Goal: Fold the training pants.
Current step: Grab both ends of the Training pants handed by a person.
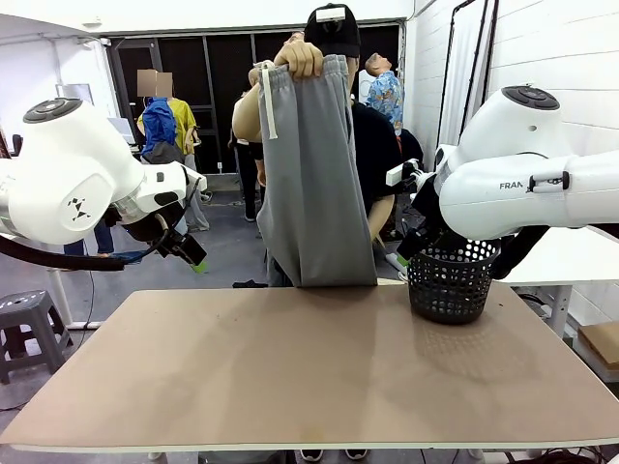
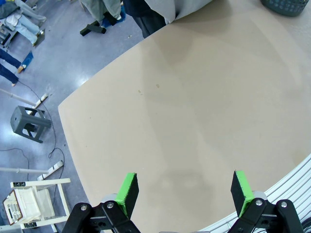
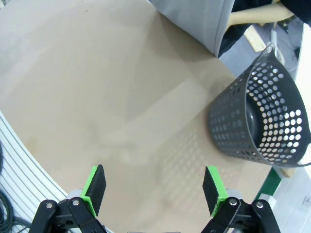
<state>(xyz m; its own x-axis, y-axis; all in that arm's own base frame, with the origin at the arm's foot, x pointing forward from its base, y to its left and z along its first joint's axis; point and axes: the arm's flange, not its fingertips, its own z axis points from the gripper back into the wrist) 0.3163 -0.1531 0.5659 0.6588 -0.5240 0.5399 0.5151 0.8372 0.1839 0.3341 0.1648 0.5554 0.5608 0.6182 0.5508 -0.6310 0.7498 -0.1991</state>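
Tan tabletop (image 1: 290, 387) runs across to a person standing at its far edge, with grey workshop floor beyond. Off its left edge one grey stool (image 1: 21, 319) stands on the floor. The left gripper (image 1: 189, 253) hangs above the left part of the tabletop, and its wrist camera shows what the front view hides: its two green-padded fingers are spread wide with nothing between them, over bare board. At the middle of the far edge, one pair of training pants (image 1: 314, 184) hangs lengthwise from the person's raised hand (image 1: 300, 58), the waistband bunched in the grip and a white drawstring (image 1: 270, 106) dangling at the left. The hem reaches down to the far edge; whether it touches the board I cannot tell. Just right of the pants, one black basket (image 1: 450, 280) stands upright near the far right corner, and the right wrist view looks into its perforated wall. That view also shows the right gripper (image 3: 154, 187) with its fingers spread apart, holding nothing, over the board near the basket.
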